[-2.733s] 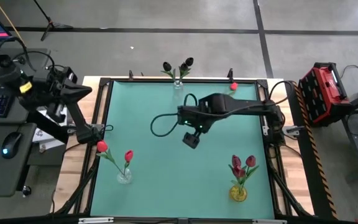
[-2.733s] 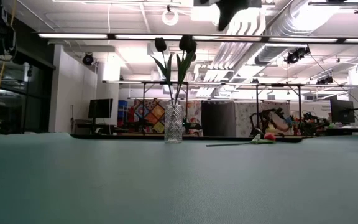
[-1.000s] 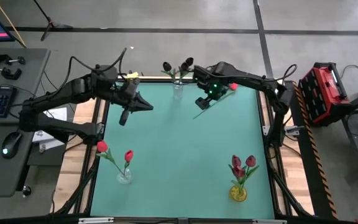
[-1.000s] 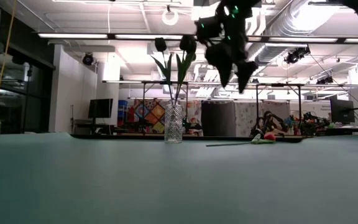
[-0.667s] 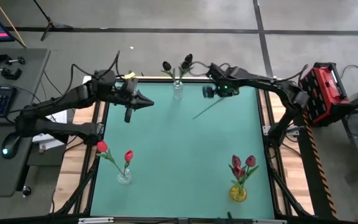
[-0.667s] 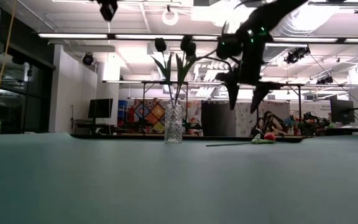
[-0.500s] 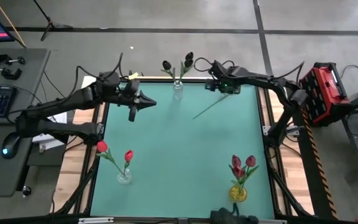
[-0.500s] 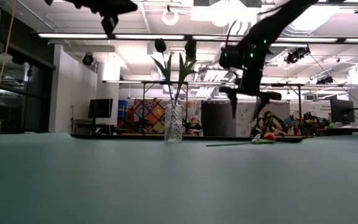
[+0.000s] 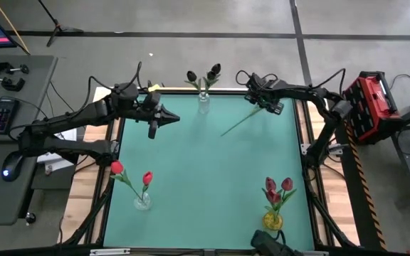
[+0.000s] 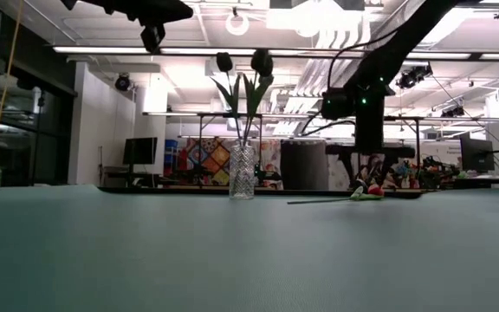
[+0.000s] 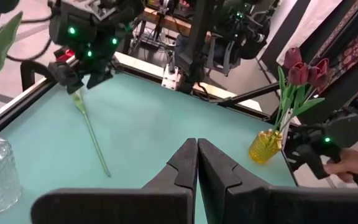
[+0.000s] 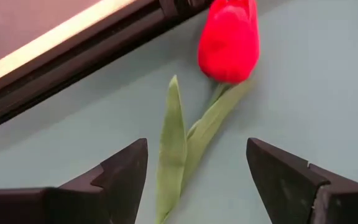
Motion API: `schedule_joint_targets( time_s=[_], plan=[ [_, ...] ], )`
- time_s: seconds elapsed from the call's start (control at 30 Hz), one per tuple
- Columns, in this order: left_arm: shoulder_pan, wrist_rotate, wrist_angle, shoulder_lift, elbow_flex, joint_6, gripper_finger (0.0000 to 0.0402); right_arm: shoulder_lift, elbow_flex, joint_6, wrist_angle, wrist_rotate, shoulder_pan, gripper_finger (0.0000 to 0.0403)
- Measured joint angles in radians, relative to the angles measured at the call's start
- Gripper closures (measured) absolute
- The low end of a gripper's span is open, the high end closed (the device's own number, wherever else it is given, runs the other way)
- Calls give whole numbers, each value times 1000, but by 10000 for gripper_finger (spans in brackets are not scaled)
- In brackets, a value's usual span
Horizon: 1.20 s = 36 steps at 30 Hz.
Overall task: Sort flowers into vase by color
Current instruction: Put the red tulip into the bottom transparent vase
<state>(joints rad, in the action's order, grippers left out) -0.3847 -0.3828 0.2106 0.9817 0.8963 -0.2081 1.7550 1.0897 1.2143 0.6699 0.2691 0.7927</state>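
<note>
Right gripper [image 12: 194, 180]: I have it low at the table's far right corner, fingers spread wide, straddling the leaves of the loose red tulip [image 12: 229, 40] without touching it. That tulip [image 9: 251, 117] lies flat on the green mat [image 9: 205, 171], smooth glossy head by the black frame, thin stem running inward. Left gripper [image 11: 197, 163]: raised above the far left part of the mat, arm stretched in from the left edge, matte dark fingers pressed together, holding nothing. Clear ribbed glass vase [image 10: 243, 172] at the far edge, upright, with three black tulips [image 10: 261, 61]. Clear vase [image 9: 142, 201] near left, two red tulips [image 9: 146, 178]. Yellow vase [image 9: 272, 220] near right, maroon tulips [image 9: 279, 186].
</note>
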Motion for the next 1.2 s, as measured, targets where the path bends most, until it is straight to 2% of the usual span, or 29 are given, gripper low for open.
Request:
schedule_joint_targets(
  time_s=[0.33,0.43,0.53,0.73,0.77,1.03,1.2],
  plan=[
    [0,2,-3,0,0,0,402,-2,-139,95,-178,-5,2,144],
    [0,4,-9,0,0,-9,402,-5,-161,82,-189,-3,2,161],
    [0,5,-42,0,0,-42,402,-5,-172,10,-178,-8,3,208],
    [0,-39,-148,-12,0,-129,402,-26,-175,-148,-151,-25,5,373],
    [0,-59,-167,-17,0,-132,402,-36,-177,-185,-154,-32,5,387],
    [0,-86,-312,-97,2,-156,402,-255,-179,-358,-232,-33,-15,398],
    [0,-84,-394,-152,2,-169,402,-413,-179,-467,-450,-84,-69,400]
  ],
)
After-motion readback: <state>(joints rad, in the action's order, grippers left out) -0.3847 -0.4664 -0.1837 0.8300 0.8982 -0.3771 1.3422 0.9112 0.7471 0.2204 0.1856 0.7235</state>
